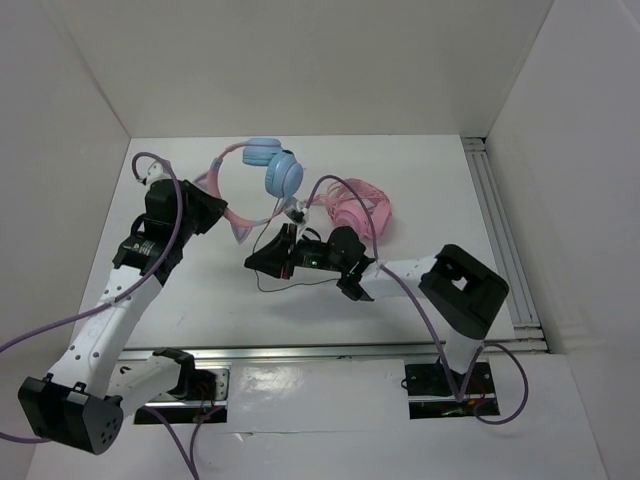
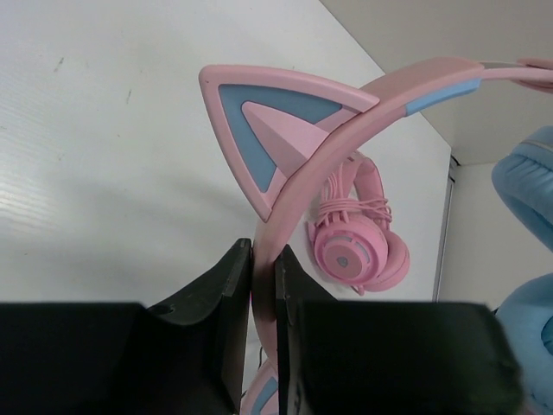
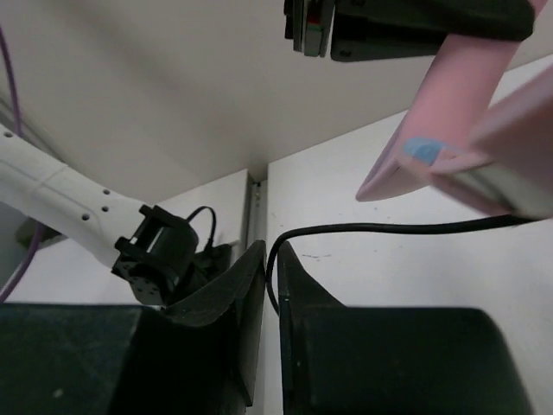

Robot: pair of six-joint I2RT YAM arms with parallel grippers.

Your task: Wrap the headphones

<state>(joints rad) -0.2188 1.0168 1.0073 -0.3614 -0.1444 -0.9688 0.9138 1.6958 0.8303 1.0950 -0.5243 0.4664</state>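
Headband (image 2: 389, 95) fills left gripper (image 2: 263, 259); right gripper (image 3: 270, 259) opens around cable (image 3: 389, 227).

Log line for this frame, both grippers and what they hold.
left gripper: shut on headphones band | right gripper: opening around cable

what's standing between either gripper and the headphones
Nothing visible does. The left gripper clamps the headphones by the pink headband, and the right gripper has their black cable loose between its fingers.

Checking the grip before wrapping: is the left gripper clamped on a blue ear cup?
No, the left gripper pinches the pink headband close to its cat ear.
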